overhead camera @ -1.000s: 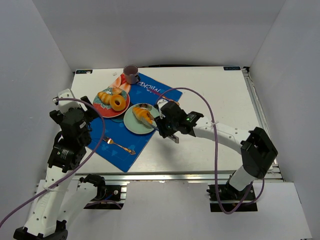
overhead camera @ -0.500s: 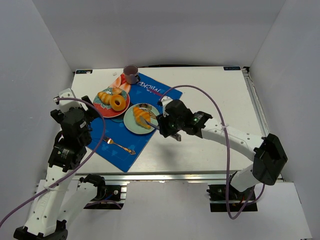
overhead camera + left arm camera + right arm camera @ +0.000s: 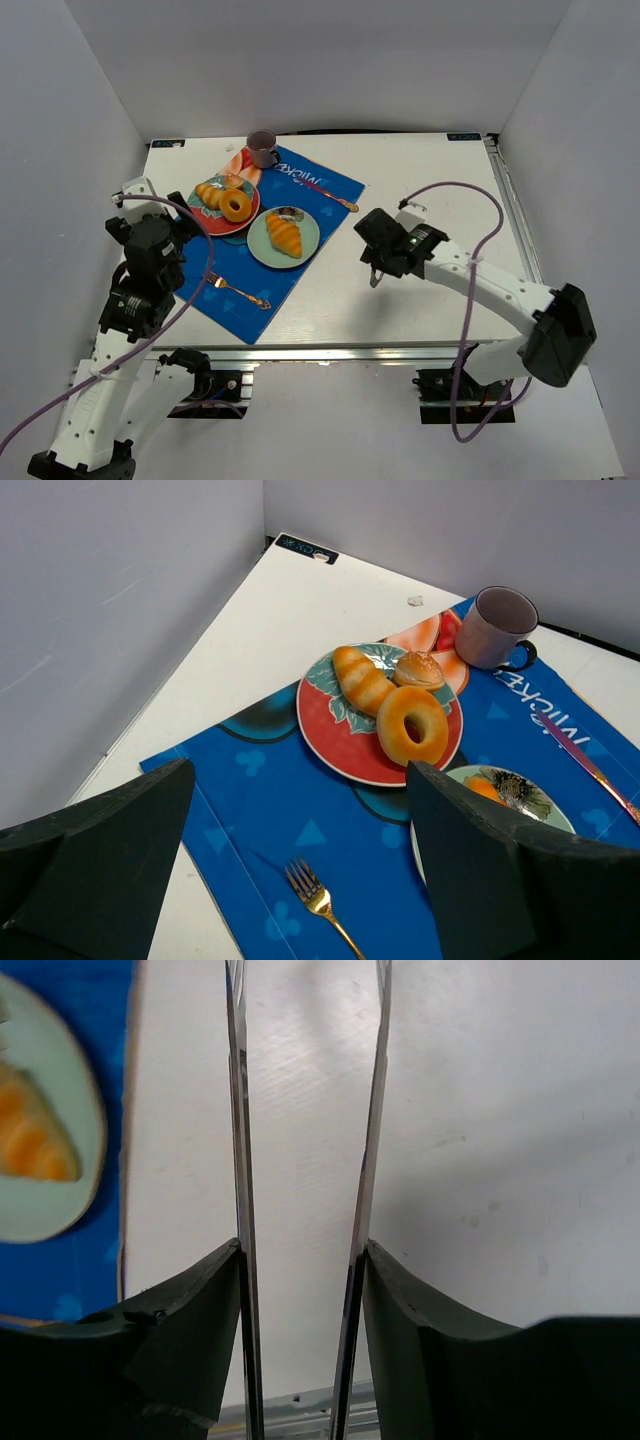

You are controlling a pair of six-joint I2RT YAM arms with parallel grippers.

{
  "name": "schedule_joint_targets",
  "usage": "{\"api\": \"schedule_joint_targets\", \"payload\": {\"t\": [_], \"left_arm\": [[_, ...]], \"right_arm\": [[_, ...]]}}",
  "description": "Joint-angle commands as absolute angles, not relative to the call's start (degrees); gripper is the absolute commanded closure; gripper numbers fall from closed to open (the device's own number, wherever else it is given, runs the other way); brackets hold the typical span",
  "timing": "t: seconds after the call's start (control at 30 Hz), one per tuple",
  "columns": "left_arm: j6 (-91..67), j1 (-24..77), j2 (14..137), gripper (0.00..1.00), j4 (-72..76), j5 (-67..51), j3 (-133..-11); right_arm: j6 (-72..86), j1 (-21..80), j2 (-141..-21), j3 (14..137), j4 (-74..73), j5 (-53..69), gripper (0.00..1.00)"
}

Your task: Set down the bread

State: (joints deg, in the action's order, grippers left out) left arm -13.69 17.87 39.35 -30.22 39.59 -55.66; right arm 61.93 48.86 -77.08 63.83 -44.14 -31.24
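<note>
Jaws on the right gripper (image 3: 372, 272) are sitting partway open with a pair of metal tongs held between them. It's hovering just off the right edge of the blue mat (image 3: 235, 300), well apart from the plates. Not so the left gripper (image 3: 300, 770): jaws gaping wide, holding nothing, hanging over the near-left part of the mat.

As for the bread (image 3: 284, 236), it's lying on the green plate (image 3: 312, 245), roughly in the middle, with nothing touching it. That plate is sitting right beside the red plate (image 3: 205, 222), which is carrying the doughnut (image 3: 237, 206) and the other ridged pastry (image 3: 210, 192), so it's not getting mixed up with those.

I'm reading this as the placing being basically done: bread down, nothing gripping it, arm clear. From overhead I can't quite tell whether it's lying flat or leaning on some small dark thing at the plate's far rim. What's left, I'm guessing, is just the right arm going back to rest, unless the bread is meant for somewhere else.
</note>
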Motion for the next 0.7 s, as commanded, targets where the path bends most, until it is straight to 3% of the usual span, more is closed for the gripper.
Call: {"api": "schedule_joint_targets", "payload": {"t": [0.0, 0.37, 0.67], "left_arm": [[-12.83, 18.10, 38.15, 0.02, -29.09, 38.41, -55.02], [-13.27, 18.02, 35.77, 0.02, -30.23, 36.21, -54.49], [-13.62, 18.02, 34.54, 0.02, -29.97, 35.86, -52.91]], "right_arm": [[79.00, 49.13, -83.29, 63.98, -48.33, -34.81, 0.46], [87.54, 52.47, -99.84, 69.00, -44.92, -27.08, 0.48], [85.35, 55.28, -102.83, 68.82, -41.05, -24.53, 0.35]]}}
